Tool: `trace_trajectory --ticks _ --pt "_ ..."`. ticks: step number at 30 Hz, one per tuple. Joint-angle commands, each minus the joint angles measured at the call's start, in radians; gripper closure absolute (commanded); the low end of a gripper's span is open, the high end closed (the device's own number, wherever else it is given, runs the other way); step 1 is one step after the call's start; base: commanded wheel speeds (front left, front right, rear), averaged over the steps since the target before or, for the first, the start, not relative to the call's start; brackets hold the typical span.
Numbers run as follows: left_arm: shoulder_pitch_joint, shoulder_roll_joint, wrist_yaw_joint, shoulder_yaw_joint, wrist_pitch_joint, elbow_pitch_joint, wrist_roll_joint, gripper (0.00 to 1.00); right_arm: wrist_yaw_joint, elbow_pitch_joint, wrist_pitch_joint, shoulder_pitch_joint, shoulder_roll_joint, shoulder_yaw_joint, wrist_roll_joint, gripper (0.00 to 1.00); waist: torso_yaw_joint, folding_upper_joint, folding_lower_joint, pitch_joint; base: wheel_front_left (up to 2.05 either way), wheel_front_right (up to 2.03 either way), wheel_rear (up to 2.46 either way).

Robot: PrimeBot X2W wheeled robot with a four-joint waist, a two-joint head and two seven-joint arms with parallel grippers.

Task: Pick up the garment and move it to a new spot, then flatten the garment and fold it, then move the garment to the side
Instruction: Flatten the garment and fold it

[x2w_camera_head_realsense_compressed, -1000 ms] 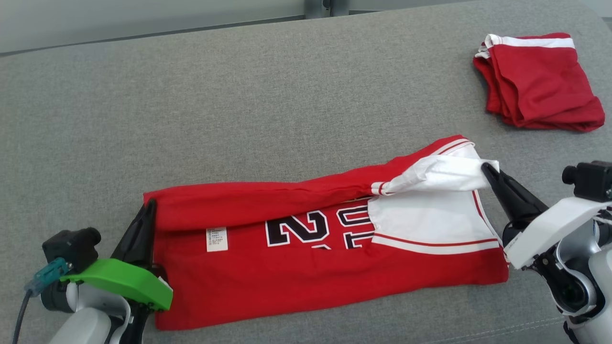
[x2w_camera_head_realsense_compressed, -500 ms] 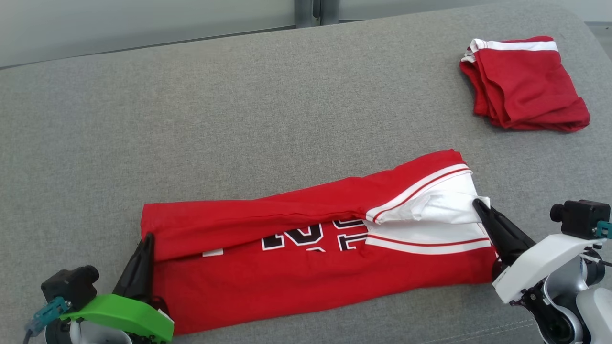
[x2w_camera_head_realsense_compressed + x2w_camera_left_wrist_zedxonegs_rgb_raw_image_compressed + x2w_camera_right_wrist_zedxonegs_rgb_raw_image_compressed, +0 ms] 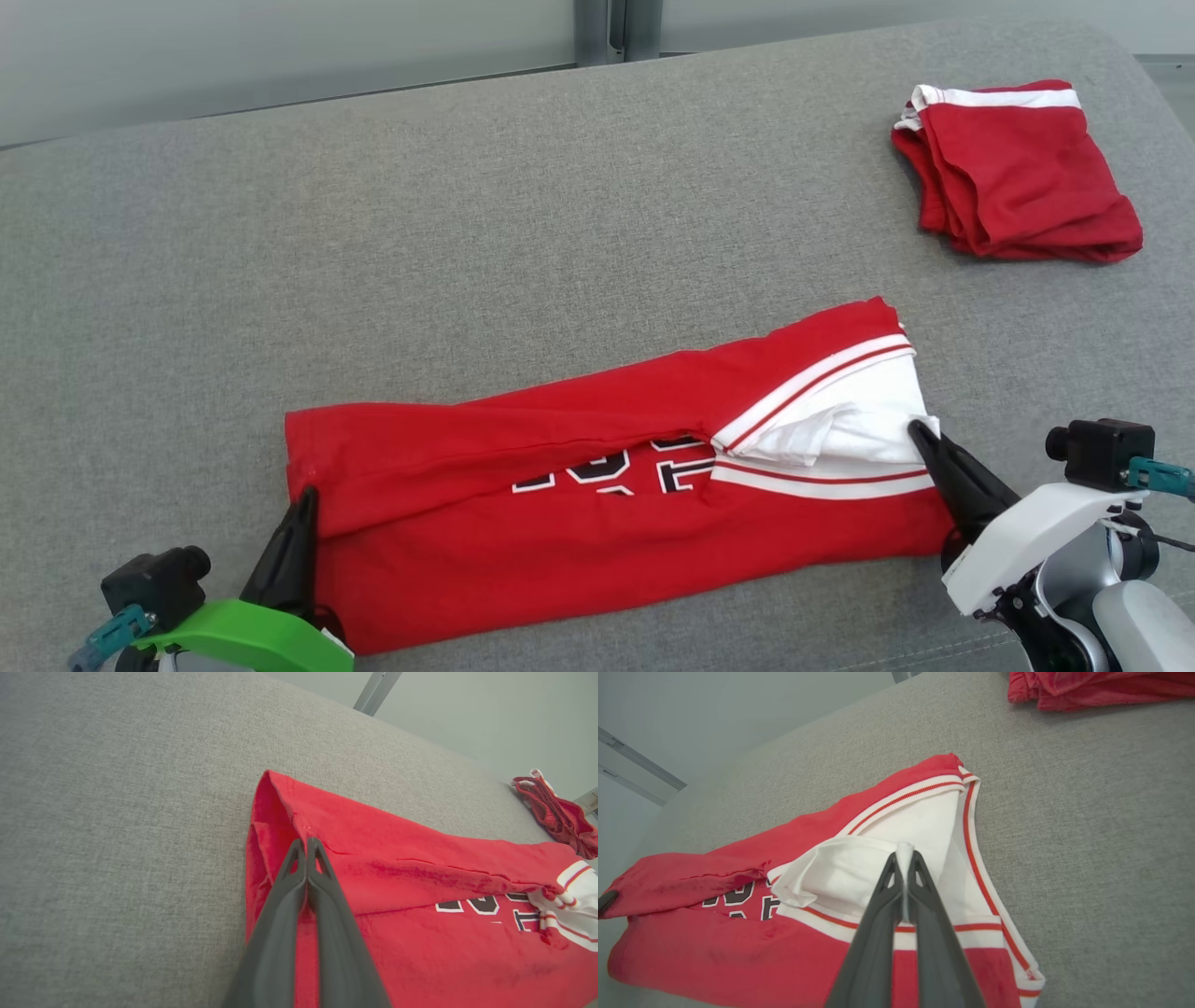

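**Both grippers clamped on the red jersey (image 3: 607, 504)**

I see it lying lengthwise near the front edge of the grey cushion (image 3: 467, 233), its top layer folded over. My left gripper (image 3: 305, 495) pinches the red left end. My right gripper (image 3: 920, 432) pinches white fabric at the right end. A folded red garment (image 3: 1013, 168) lies well apart, far right.

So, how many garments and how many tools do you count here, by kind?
Red-and-white fabric garments: 2 (long numbered jersey, folded pile)
Dark two-finger tools: 2 (left tool, right tool)
Total: 4
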Motion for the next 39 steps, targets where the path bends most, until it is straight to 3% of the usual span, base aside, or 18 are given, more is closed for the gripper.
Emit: trace_trajectory --ticks 1,5,10,11,12,20,24,26,29,32,33,34,35,39 --pt "0.013 -0.007 -0.014 0.005 -0.008 0.003 -0.006 1.00 0.000 0.010 -0.013 -0.005 -0.006 0.008 0.000 1.00 0.000 0.0000 0.0001 -0.002 0.00 0.00 0.00" --pt "0.038 -0.026 -0.047 0.025 -0.010 0.008 -0.033 0.98 0.000 0.031 -0.040 0.000 -0.017 0.030 0.012 0.92 -0.003 0.0000 0.0001 -0.006 0.00 0.00 0.00" --pt "0.084 -0.041 -0.112 0.063 -0.016 -0.004 -0.071 0.95 0.000 0.055 -0.071 0.010 -0.031 0.051 0.019 0.57 -0.009 0.0000 0.0001 -0.014 0.00 0.00 0.00" --pt "0.093 -0.043 -0.131 0.065 -0.016 -0.008 -0.082 0.95 0.000 0.059 -0.076 0.010 -0.032 0.054 0.020 0.24 -0.010 0.0000 0.0001 -0.017 0.00 0.00 0.00" --pt "0.105 -0.050 -0.144 0.074 -0.016 -0.010 -0.097 0.93 0.000 0.064 -0.082 0.011 -0.033 0.057 0.023 0.00 -0.010 0.0000 0.0001 -0.019 0.00 0.00 0.00" --pt "0.168 -0.050 -0.196 0.096 -0.017 -0.033 -0.165 0.82 0.000 0.093 -0.113 0.017 -0.049 0.076 0.036 0.00 -0.011 0.0000 0.0001 -0.036 0.00 0.00 0.00" --pt "0.193 -0.042 -0.199 0.087 -0.017 -0.055 -0.214 0.84 0.000 0.105 -0.126 0.019 -0.055 0.075 0.044 0.00 -0.009 0.0000 0.0001 -0.046 0.00 0.00 0.00" --pt "0.206 -0.023 -0.199 0.061 -0.016 -0.063 -0.245 0.69 0.000 0.110 -0.128 0.017 -0.058 0.073 0.047 0.00 -0.010 0.0000 0.0001 -0.051 0.00 0.00 0.00" --pt "0.213 0.003 -0.200 0.025 -0.016 -0.073 -0.279 0.65 0.000 0.115 -0.135 0.011 -0.062 0.066 0.048 0.00 -0.011 0.0000 0.0001 -0.059 0.00 0.00 0.00" --pt "0.224 0.021 -0.200 0.022 -0.016 -0.075 -0.301 0.49 0.000 0.118 -0.138 0.010 -0.064 0.057 0.046 0.00 -0.011 0.0000 0.0001 -0.067 0.00 0.00 0.00" --pt "0.229 0.028 -0.200 0.023 -0.016 -0.076 -0.298 0.38 0.000 0.118 -0.139 0.011 -0.066 0.053 0.043 0.00 -0.011 0.0000 0.0001 -0.070 0.00 0.00 0.00" --pt "0.234 0.037 -0.200 0.025 -0.016 -0.073 -0.291 0.14 0.000 0.118 -0.140 0.012 -0.068 0.048 0.041 0.00 -0.010 0.0000 0.0001 -0.073 0.00 0.00 0.00" --pt "0.237 0.044 -0.200 0.036 -0.016 -0.069 -0.278 0.00 0.000 0.119 -0.140 0.013 -0.069 0.044 0.040 0.00 -0.009 0.0000 0.0001 -0.076 0.00 0.00 0.00" --pt "0.252 0.043 -0.200 0.093 -0.016 -0.067 -0.230 0.00 0.000 0.120 -0.141 0.017 -0.069 0.026 0.032 0.00 -0.001 0.0000 0.0001 -0.087 0.00 0.00 0.00"
